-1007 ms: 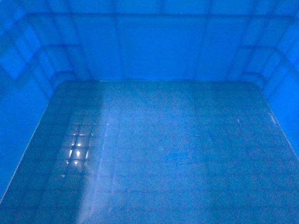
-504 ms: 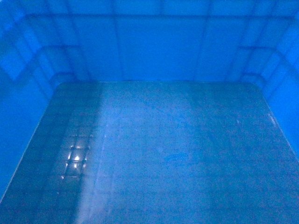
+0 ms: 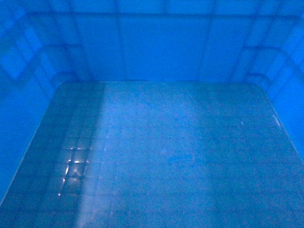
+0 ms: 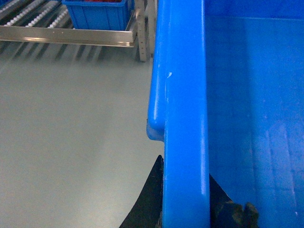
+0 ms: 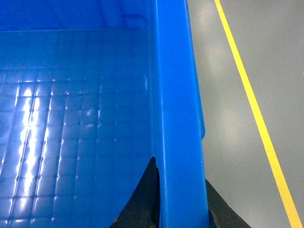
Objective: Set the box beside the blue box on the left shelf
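The box (image 3: pixel 161 156), a large blue crate, fills the head view, showing its grid-embossed floor and ribbed walls. My left gripper (image 4: pixel 185 190) is shut on the box's left rim (image 4: pixel 183 95), one black finger outside and one inside. My right gripper (image 5: pixel 179 190) is shut on the right rim (image 5: pixel 175 95) in the same way. The crate hangs above the grey floor. In the left wrist view, the blue box (image 4: pixel 97 10) with red contents sits on the left shelf (image 4: pixel 66 35), far ahead at the top left.
The shelf has roller tracks (image 4: pixel 28 14) and a metal front rail with an upright post (image 4: pixel 142 33). Bare grey floor (image 4: pixel 71 133) lies between me and the shelf. A yellow line (image 5: pixel 251 109) runs along the floor to the right of the crate.
The light glints on the crate's floor have drifted down and slightly left. The crate itself keeps its place in the head view.
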You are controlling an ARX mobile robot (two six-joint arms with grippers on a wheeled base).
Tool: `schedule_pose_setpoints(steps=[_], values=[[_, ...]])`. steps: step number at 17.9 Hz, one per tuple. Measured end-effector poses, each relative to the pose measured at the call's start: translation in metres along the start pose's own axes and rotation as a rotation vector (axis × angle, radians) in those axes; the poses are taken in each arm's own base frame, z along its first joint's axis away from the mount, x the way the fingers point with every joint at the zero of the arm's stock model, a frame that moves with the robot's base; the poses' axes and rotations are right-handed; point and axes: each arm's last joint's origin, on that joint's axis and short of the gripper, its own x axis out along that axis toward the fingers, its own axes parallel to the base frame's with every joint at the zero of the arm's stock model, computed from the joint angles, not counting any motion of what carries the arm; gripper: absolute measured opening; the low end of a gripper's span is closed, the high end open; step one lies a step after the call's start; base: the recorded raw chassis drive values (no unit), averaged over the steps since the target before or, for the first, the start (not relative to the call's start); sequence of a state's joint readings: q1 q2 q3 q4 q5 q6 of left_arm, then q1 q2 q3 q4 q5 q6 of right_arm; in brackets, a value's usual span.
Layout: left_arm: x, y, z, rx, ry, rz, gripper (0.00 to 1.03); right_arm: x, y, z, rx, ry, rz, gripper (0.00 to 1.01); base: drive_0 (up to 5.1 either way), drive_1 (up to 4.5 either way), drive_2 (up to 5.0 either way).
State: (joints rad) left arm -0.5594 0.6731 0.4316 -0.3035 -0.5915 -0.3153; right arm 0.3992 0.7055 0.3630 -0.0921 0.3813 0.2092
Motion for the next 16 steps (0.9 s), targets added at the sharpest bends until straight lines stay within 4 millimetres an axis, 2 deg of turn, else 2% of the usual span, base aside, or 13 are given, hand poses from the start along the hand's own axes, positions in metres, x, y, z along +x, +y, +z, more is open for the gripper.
schedule_pose_setpoints(steps=[16], values=[[-0.0002, 0.0001, 0.0002, -0.001, -0.003, 0.001, 0.09, -0.0001, 0.0, 0.0003, 0.001, -0.003, 0.001, 0.1, 0.0, 4.26, -4.2]])
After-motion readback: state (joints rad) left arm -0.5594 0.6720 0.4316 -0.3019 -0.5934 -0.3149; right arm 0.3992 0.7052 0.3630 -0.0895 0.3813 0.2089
